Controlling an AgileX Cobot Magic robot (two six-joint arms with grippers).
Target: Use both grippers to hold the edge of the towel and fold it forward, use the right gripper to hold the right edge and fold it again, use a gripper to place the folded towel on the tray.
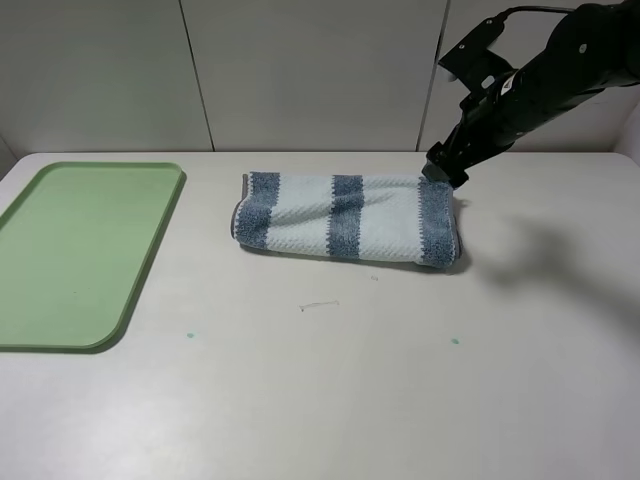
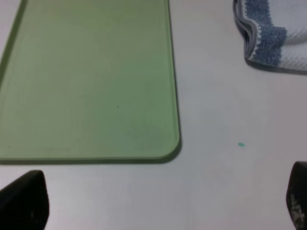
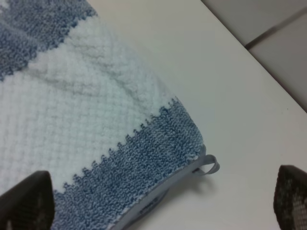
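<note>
While the folded towel lies as a long band on the white tabletop, toward its far edge, the right hand hangs at the far corner of the towel's right end. The high view does not show whether the two touch. Blue and pale stripes run across the band, and stacked grey-edged layers show at its left end.

Right wrist view: the two black fingertips of the right hand stand far apart. The towel's blue end stripe lies between them, unclamped. A small grey loop sticks out at the corner.

Left wrist view: the left hand is likewise spread wide, one fingertip at each side of the picture, with bare tabletop between them and nothing gripped. It hangs near the tray's rounded near corner. This hand does not appear in the high view.

The light green tray rests flat at the left of the tabletop, well apart from the towel. A short thread and a teal speck lie on the tabletop nearer the camera than the towel.
</note>
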